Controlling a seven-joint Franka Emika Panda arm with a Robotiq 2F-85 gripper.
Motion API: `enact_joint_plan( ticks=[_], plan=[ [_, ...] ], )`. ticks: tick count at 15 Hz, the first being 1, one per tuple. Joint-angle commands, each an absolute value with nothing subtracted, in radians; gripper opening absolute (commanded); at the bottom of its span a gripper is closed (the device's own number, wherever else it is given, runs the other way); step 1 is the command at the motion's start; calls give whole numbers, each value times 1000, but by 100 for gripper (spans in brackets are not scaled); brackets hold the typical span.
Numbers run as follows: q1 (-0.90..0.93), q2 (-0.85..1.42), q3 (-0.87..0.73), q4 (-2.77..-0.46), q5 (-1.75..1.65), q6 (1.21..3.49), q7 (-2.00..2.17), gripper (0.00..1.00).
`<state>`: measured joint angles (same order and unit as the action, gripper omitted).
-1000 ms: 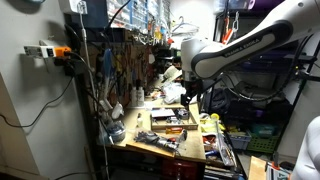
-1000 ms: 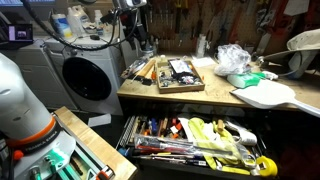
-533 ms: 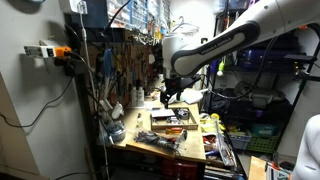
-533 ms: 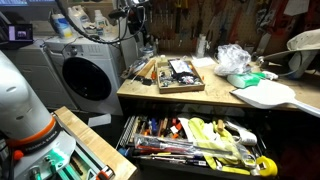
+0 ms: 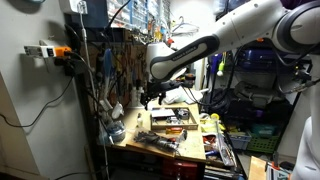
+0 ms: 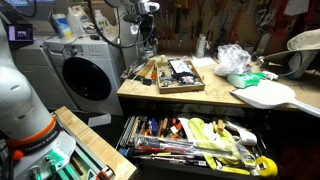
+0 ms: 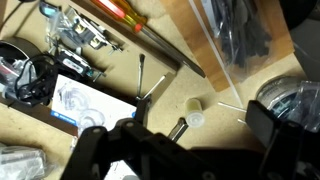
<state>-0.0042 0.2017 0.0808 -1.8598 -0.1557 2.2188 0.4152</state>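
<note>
My gripper [image 7: 180, 130] is open and empty and points down at the bare wooden benchtop [image 7: 110, 75]. Between its fingers lie a small capped plastic vial [image 7: 192, 112] and a short metal bit [image 7: 177, 128]; the fingers touch neither. An orange-handled screwdriver [image 7: 150, 35] lies just beyond them. A clear bag of black parts [image 7: 235, 35] and a flat packaged item [image 7: 85, 103] lie to either side. In both exterior views the gripper [image 5: 150, 96] [image 6: 148, 45] hangs over the back corner of the workbench, near the tool wall.
A wooden tray of tools [image 6: 180, 75] sits on the workbench [image 6: 215, 100]. Below it an open drawer [image 6: 190, 140] is full of tools. A washing machine [image 6: 85, 75] stands beside the bench. A crumpled plastic bag [image 6: 235, 58] and a white dustpan [image 6: 265, 95] lie further along.
The arm has swung across the bench toward the tool wall and the bench's back corner. The gripper has come lower and stayed open.
</note>
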Motion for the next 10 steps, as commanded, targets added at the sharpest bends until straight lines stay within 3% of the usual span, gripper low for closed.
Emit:
enact_joint_plan(
  ticks=[1,10],
  plan=[
    [38,318,32,-1771,-159,2318,445,100],
    [67,317,-9,-1780,-180,2368,466,100]
  ],
)
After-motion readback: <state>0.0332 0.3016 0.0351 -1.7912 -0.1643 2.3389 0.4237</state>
